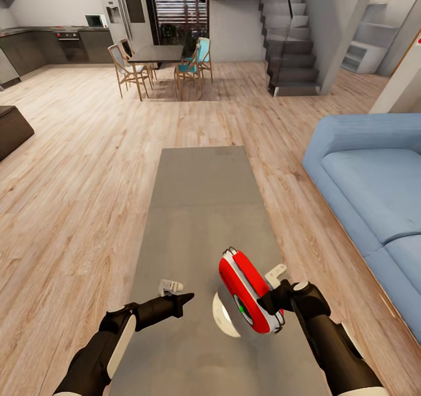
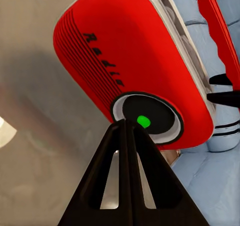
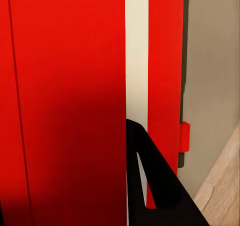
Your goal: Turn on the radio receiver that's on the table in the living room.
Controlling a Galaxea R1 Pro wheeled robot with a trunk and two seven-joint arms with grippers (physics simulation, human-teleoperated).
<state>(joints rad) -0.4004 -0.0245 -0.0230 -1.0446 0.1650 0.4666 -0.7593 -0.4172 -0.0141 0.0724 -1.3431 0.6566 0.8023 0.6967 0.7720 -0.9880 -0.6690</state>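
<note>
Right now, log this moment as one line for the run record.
right gripper: shut on glossy red-and-white radio, held above grey table | left gripper: shut, tip at round dial | dial light: green

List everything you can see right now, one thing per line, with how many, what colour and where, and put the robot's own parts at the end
radio receiver: one, red front with white body, green light on its round dial, held tilted above the near end of the table
table: one, grey-taupe, long and low, straight ahead
sofa: one, light blue, to the right of the table
dining table: one, dark, far side of the room with wooden chairs around it
staircase: one, grey, far right
kitchen cabinets: dark, far left
floor: light wood planks
left claw: black, shut, tip pointing at the radio's dial
right claw: black, shut on the radio receiver
</note>
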